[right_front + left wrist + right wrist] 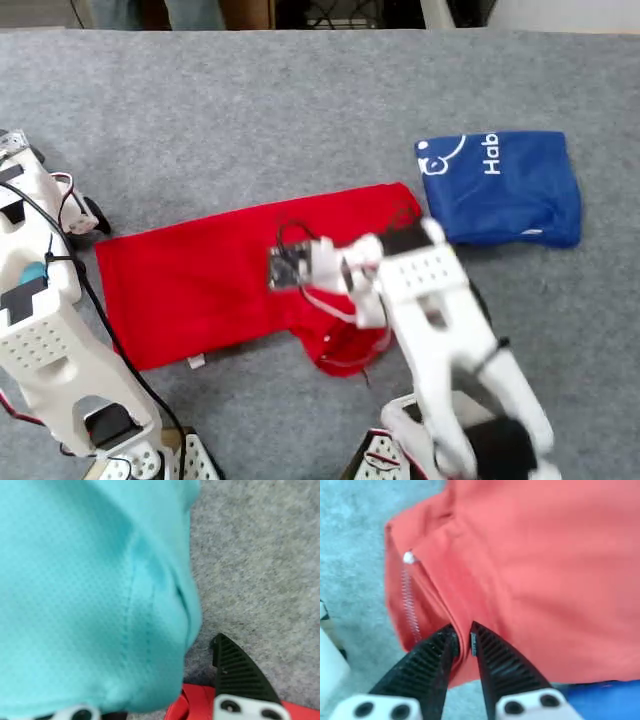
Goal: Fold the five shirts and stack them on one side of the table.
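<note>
One shirt looks done: the blue printed cotton shirt [500,188] lies folded at the right side of the grey felt table [300,90]. The soft red shirt [200,275] lies mid-table, half folded, its edge pinched by the right gripper [462,642], jaws nearly closed. A teal mesh-knit shirt [85,590] drapes by the left gripper [200,652] — whether that one grips it, I cannot tell.

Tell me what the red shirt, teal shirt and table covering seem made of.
The red shirt: soft matte woven or knit cloth; it creases limply. The teal shirt: fine mesh-like knit, faint sheen, tiny pinhole pattern, stitched seam. The table covering: grey felt or short carpet, fuzzy and speckled.
</note>
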